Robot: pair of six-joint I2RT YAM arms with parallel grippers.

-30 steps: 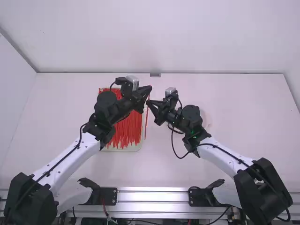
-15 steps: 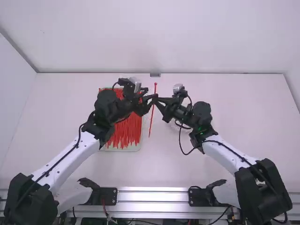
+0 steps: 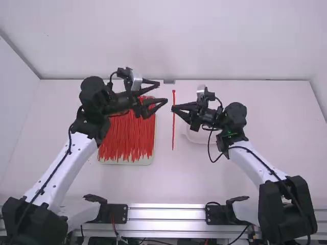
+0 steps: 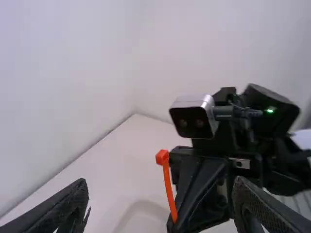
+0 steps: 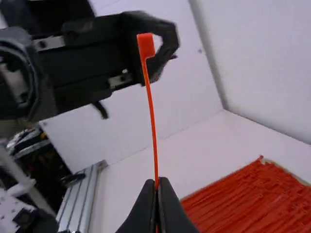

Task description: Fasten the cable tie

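Everywhere white — table (image 3: 288, 120), walls (image 3: 179, 35); left gripper (image 3: 162, 92) spread, right gripper (image 3: 173, 107) pinching the red cable tie (image 3: 173, 130).

I read bright, even, diffuse light across the white table (image 3: 265, 117); a faint, soft shadow lies at 5 o'clock from the right gripper (image 3: 173, 107).

On my feed, one thin red plastic cable tie (image 3: 173, 127), straight, unlooped, small square head at one end, pinched part-way along in the right gripper (image 5: 156, 185).
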